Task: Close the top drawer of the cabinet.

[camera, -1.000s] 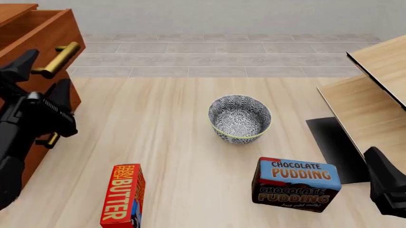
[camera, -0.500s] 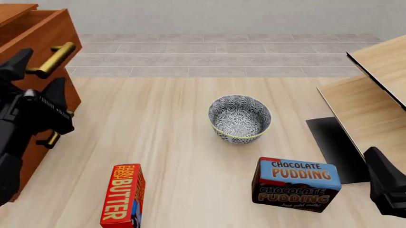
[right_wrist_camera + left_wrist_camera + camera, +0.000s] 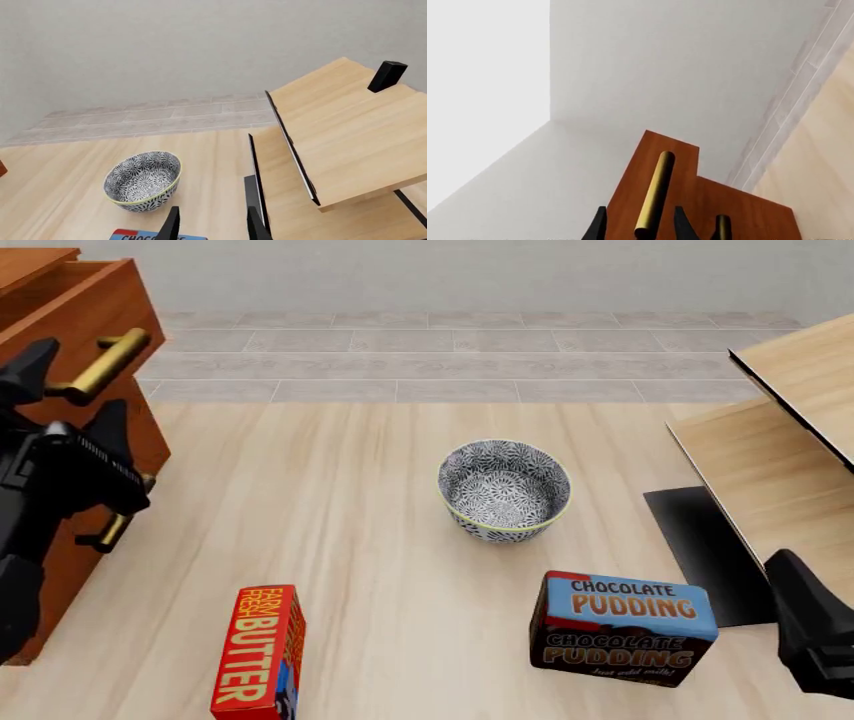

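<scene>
The cabinet [image 3: 147, 445] stands at the far left, reddish-brown wood. Its top drawer [image 3: 80, 310] sticks out a little, with a brass bar handle [image 3: 102, 364]. My left gripper [image 3: 74, 385] is open, its two fingers straddling that handle without closing on it. In the left wrist view the handle [image 3: 654, 195] runs between the fingertips [image 3: 599, 226] against the drawer front [image 3: 684, 170]; a lower handle [image 3: 722, 225] shows beside it. My right gripper [image 3: 814, 640] rests at the lower right, open and empty, seen also in the right wrist view [image 3: 212, 227].
A patterned bowl [image 3: 505, 488] sits mid-table. A chocolate pudding box [image 3: 623, 628] and a butter box [image 3: 260, 650] lie near the front. Pale light-wood furniture [image 3: 787, 430] with a black edge stands at the right, above a black mat [image 3: 701, 550].
My left gripper has moved left toward the cabinet, and the top drawer and its handle have slid further in with it. The right arm has not moved.
</scene>
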